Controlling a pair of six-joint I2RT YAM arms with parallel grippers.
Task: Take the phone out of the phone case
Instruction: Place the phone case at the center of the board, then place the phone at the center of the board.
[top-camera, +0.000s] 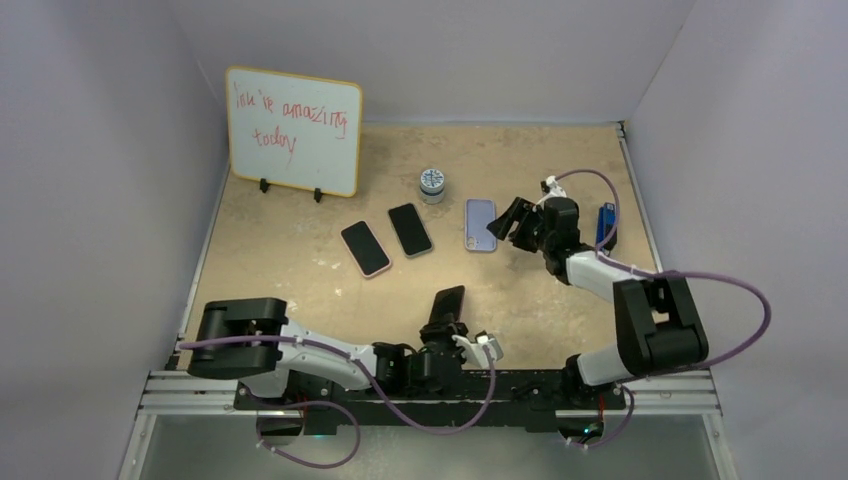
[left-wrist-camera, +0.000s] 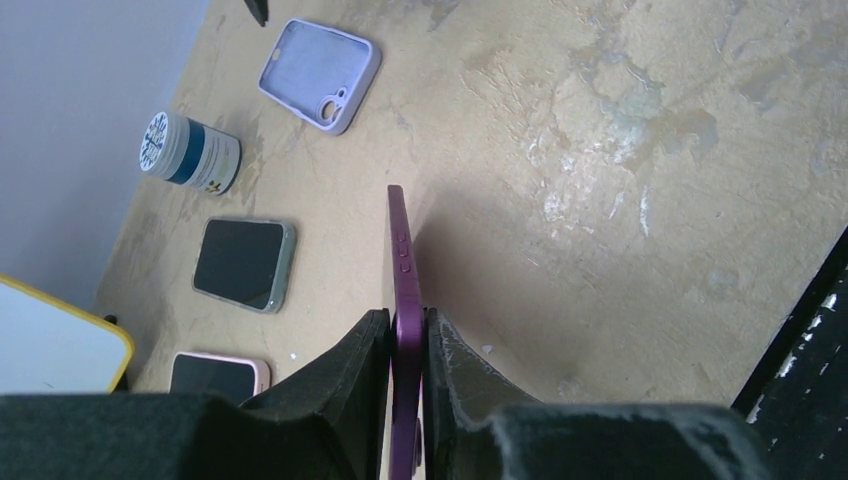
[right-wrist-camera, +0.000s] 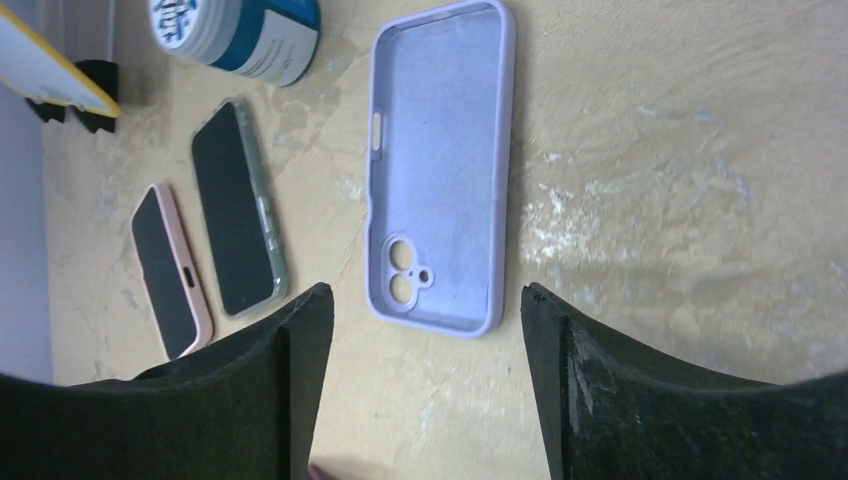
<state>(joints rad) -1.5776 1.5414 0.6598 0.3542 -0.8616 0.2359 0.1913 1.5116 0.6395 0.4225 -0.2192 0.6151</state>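
At the near edge, left fingers (left-wrist-camera: 345, 375) pinching purple phone (left-wrist-camera: 403, 265) edgewise — right fingers (right-wrist-camera: 270, 395) spread, beside lilac case (right-wrist-camera: 445, 150)

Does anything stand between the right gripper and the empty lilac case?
Nothing visible does. The lilac case lies uncovered directly before the open jaws of the right gripper; the jar stands beyond.

Lilac case (right-wrist-camera: 440, 150), purple phone (left-wrist-camera: 404, 280), tan table (left-wrist-camera: 620, 200)

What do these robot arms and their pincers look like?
The left arm and right arm have white links, boxy black joints and looping purple cables. The left gripper and right gripper each end in two black, wedge-shaped fingers.
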